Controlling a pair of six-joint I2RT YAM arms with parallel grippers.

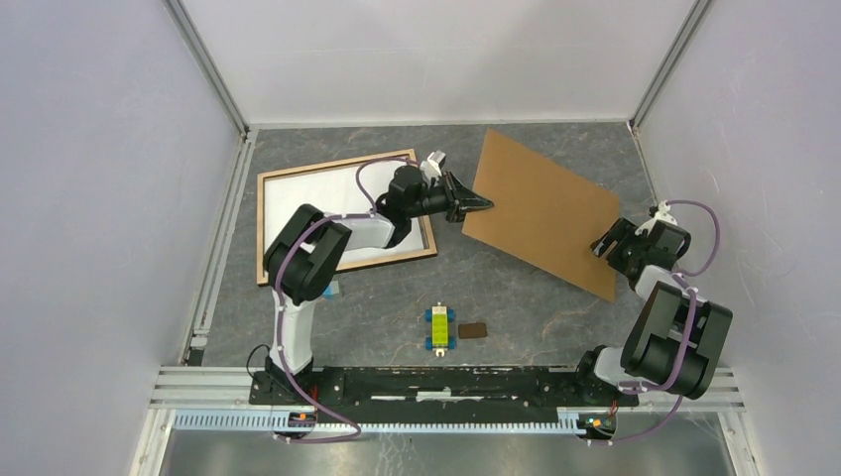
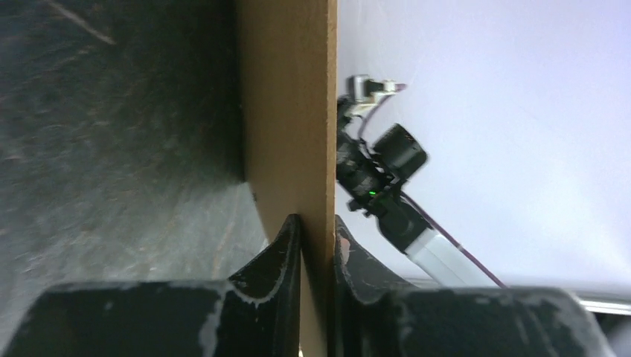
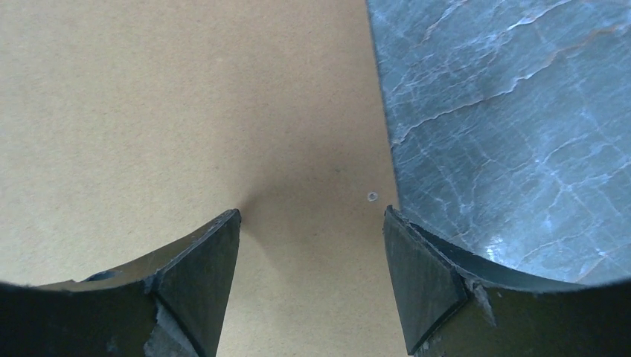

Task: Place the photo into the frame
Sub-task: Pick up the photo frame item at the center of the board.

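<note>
Bench scene, near to far, placed relative to the board. Nearest the arm bases, in front of the board's near corner, a yellow-green block (image 1: 439, 328) and a small brown chip (image 1: 473, 330) lie on the bench (image 1: 516, 297), neither in use. At the board's near right edge the right end effector (image 1: 607, 241) hangs above the brown board (image 1: 545, 213), jaws spread wide and holding nothing. At the board's left edge the left end effector (image 1: 480, 203) has its jaws closed onto the board, one on each face, and that edge appears raised off the bench. Left of the board, apart from it, the frame (image 1: 261, 228) lies flat, tan side up, around a white sheet (image 1: 317, 193). The photo's printed face shows in no view, and whether the white sheet is the photo lying face down cannot be told. Judged step: handling of the backing board, with the photo either already seated or not yet placed. If the sheet is the photo, the next move calls for carrying the board left, level and square to the rails, then lowering it inside them. The right arm would need a grip on, or a steadying touch at, its edge so the board does not swing.
</note>
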